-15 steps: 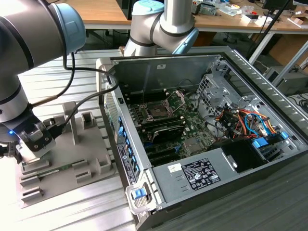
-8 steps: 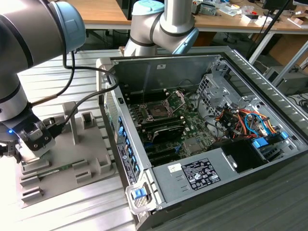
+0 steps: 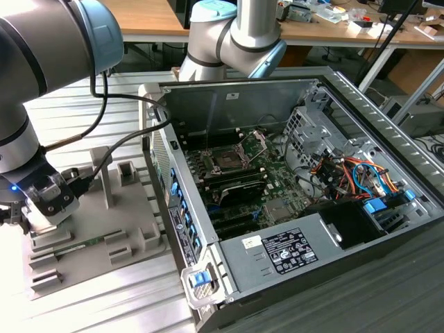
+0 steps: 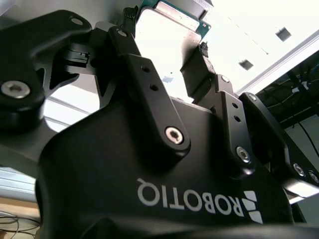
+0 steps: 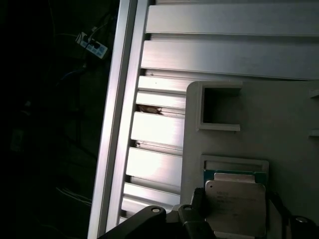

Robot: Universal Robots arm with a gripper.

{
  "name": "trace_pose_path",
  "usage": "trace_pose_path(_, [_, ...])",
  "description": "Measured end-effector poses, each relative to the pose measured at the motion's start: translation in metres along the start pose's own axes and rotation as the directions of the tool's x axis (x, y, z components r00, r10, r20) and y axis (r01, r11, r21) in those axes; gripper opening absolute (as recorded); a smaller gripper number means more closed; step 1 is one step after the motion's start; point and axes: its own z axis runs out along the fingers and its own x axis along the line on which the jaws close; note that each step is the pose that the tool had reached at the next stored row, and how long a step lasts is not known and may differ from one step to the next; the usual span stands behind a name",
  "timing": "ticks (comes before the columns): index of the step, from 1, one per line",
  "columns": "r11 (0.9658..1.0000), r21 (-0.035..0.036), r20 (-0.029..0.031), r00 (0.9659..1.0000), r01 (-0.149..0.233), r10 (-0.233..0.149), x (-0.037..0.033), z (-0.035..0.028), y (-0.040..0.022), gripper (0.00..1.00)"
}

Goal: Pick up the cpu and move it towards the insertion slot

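Observation:
The cpu point(image 5: 234, 201) is a small silvery square with a green edge, lying at a recess of the grey fixture plate point(image 5: 279, 119). My gripper point(image 5: 237, 211) is shut on it, one dark finger against each side. In the second wrist view the gripper point(image 4: 164, 35) holds the bright cpu point(image 4: 172, 15) between its fingertips. In the exterior view the gripper point(image 3: 43, 215) hangs low over the fixture plate point(image 3: 104, 229) at the exterior view's left. The insertion slot point(image 3: 227, 159) lies inside the open computer case, its silver bracket point(image 3: 258, 142) hinged up.
The case's metal side wall point(image 3: 166, 187) stands between the plate and the motherboard. Black memory slots point(image 3: 236, 184), a power supply point(image 3: 298, 250), coloured cables point(image 3: 354, 173) and a drive cage point(image 3: 305, 128) crowd the case. The table is of ribbed aluminium slats point(image 5: 159, 129).

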Motion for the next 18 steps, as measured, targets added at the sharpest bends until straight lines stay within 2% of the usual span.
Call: trace_pose_path(18, [1.0, 0.0001, -0.0001, 1.0, 0.0, 0.0, 0.0, -0.0089, 0.0003, 0.55])
